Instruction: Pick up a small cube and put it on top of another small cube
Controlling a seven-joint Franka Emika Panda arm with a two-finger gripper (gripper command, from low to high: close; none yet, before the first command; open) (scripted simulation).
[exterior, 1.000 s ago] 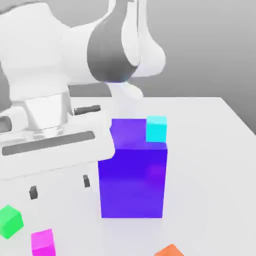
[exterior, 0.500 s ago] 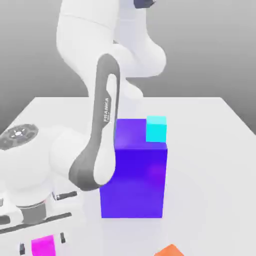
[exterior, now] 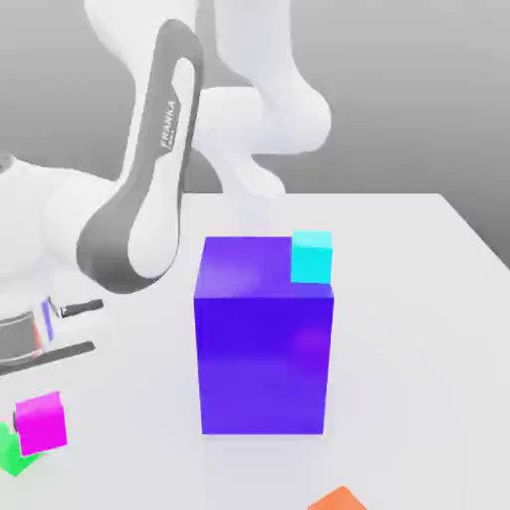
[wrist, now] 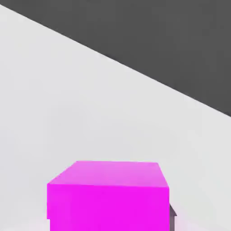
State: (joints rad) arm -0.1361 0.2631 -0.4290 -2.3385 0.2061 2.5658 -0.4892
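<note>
Magenta cube (exterior: 41,422): one; green cube (exterior: 12,453): one; cyan cube (exterior: 312,257): one.

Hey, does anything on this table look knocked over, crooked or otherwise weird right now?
Nothing stands out. The pink cube sits above the green cube, tilted slightly. The big blue block stands upright with a cyan cube at its right edge.
</note>
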